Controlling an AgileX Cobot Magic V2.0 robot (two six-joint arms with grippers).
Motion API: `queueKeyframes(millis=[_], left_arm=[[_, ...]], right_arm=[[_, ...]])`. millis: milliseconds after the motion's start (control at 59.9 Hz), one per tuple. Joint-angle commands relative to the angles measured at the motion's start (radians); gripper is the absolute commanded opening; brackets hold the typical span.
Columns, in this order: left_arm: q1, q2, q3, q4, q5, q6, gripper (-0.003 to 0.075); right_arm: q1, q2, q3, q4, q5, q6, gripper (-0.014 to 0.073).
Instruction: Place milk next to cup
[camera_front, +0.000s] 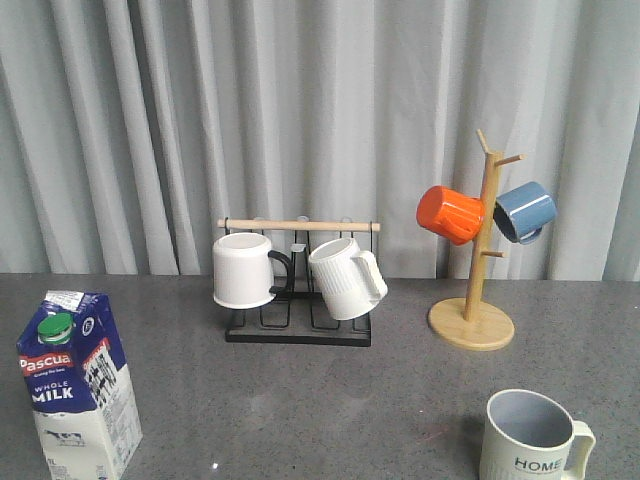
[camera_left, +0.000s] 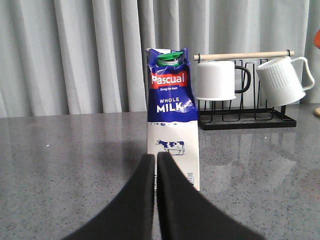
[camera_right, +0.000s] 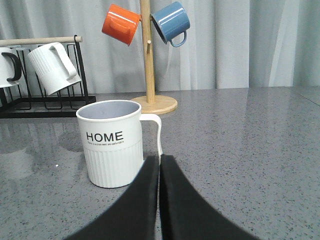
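The milk is a blue-and-white carton with a green cap, standing upright at the table's front left. The cup, a cream mug lettered "HOME", stands at the front right, far from the carton. Neither gripper shows in the front view. In the left wrist view my left gripper is shut and empty, low over the table just short of the milk. In the right wrist view my right gripper is shut and empty, just short of the cup, in line with its handle.
A black wire rack with a wooden bar stands at the back middle, holding a plain white mug and a ribbed white mug. A wooden mug tree at the back right carries an orange mug and a blue mug. Grey curtain behind.
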Motion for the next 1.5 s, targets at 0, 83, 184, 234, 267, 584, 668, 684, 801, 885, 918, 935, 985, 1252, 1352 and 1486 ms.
queueKeyframes(millis=[0,83,184,234,267,584,668,684,801,885,918,935,985,1252,1352,1486], left_arm=[[-0.003,-0.012,0.024,-0.001,-0.065,-0.01,-0.0007],[-0.003,-0.012,0.024,-0.001,-0.065,-0.01,-0.0007],[-0.003,-0.012,0.024,-0.001,-0.065,-0.01,-0.0007],[-0.003,-0.012,0.024,-0.001,-0.065,-0.01,-0.0007],[-0.003,-0.012,0.024,-0.001,-0.065,-0.01,-0.0007],[-0.003,-0.012,0.021,-0.001,-0.066,-0.01,-0.0007],[-0.003,-0.012,0.019,-0.001,-0.074,-0.01,-0.0007],[-0.003,-0.012,0.019,-0.001,-0.074,-0.01,-0.0007],[-0.003,-0.012,0.019,-0.001,-0.074,-0.01,-0.0007],[-0.003,-0.012,0.019,-0.001,-0.074,-0.01,-0.0007],[-0.003,-0.012,0.019,-0.001,-0.074,-0.01,-0.0007],[-0.003,-0.012,0.019,-0.001,-0.074,-0.01,-0.0007],[-0.003,-0.012,0.019,-0.001,-0.073,-0.011,-0.0007],[-0.003,-0.012,0.019,-0.099,-0.075,-0.094,-0.0007],[-0.003,-0.012,0.019,-0.181,-0.073,-0.168,-0.0007],[-0.003,-0.012,0.018,-0.258,-0.073,-0.196,-0.0006]], right_arm=[[-0.004,-0.01,0.01,-0.008,-0.076,0.001,-0.0005],[-0.004,-0.01,0.01,-0.008,-0.076,0.001,-0.0005],[-0.004,-0.01,0.01,-0.008,-0.076,0.001,-0.0005],[-0.004,-0.01,0.01,-0.008,-0.076,0.001,-0.0005],[-0.004,-0.01,0.01,-0.008,-0.076,0.001,-0.0005],[-0.004,-0.01,0.01,-0.008,-0.076,0.001,-0.0005],[-0.004,-0.01,0.01,-0.008,-0.081,0.001,-0.0005],[-0.004,-0.01,0.01,-0.008,-0.088,0.001,-0.0005],[-0.004,-0.01,0.01,-0.008,-0.135,0.001,-0.0005],[-0.004,-0.01,0.01,-0.008,-0.14,0.001,-0.0005],[-0.004,-0.01,0.01,-0.008,-0.14,0.001,-0.0005],[-0.004,-0.01,0.009,-0.008,-0.14,0.001,-0.0005],[-0.004,-0.01,0.009,-0.008,-0.14,0.001,-0.0005],[-0.004,-0.01,0.009,0.041,-0.142,0.007,-0.0005],[-0.004,-0.01,0.009,0.137,-0.153,0.007,-0.0005],[-0.004,-0.01,0.007,0.264,-0.154,0.004,-0.0005]])
